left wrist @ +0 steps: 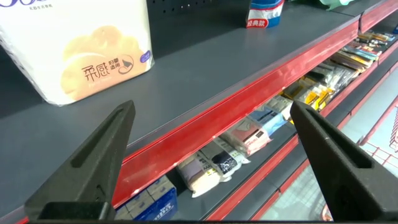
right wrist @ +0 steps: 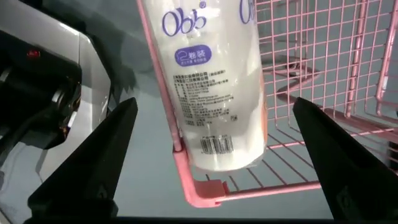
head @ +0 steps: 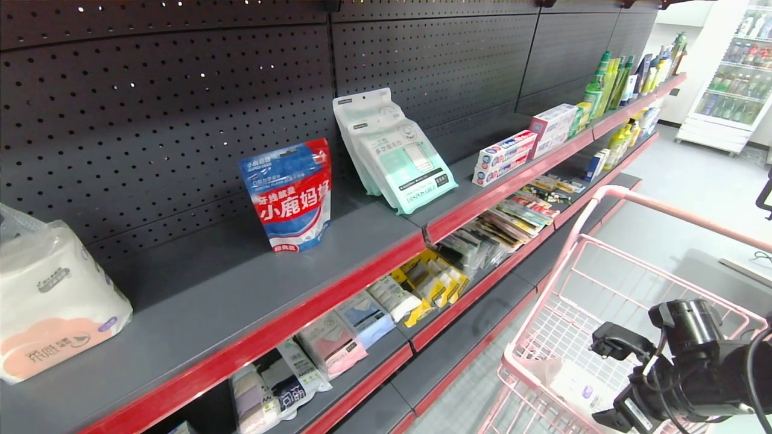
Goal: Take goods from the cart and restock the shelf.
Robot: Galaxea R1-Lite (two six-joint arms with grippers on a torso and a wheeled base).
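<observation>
Along the store aisle a long shelf [head: 241, 283] runs off to the right, its top flat grey metal with a glossy red front lip, backed by a dark pegboard wall [head: 151, 108] full of small holes. A pale grey floor [head: 693, 175] opens toward a glass-door fridge [head: 733, 66] at the far end.

On the shelf a soft, plastic-wrapped tissue pack [head: 54, 301] sits at the left end. A red and blue pouch [head: 292, 193] stands upright farther along, well apart from it, with bare grey shelf between them and in front of both. Mint-green pouches [head: 398, 150] lean against the pegboard to the pouch's right. Beyond them come flat toothpaste boxes [head: 506, 157] and then green and yellow bottles [head: 609, 78]. The tier below holds small folded packets [head: 338, 337] lying side by side.

The pink wire cart [head: 603, 193] stands in the aisle at the right, its rounded handle nearest the shelf. A white cylindrical pack [right wrist: 211, 93] lies inside it against the basket's wire wall, near a corner.

The left jaws hang spread wide before the shelf's red lip, near the tissue pack, holding nothing. The right jaws are spread wide over the cart, the white pack in line between them but not pinched.
</observation>
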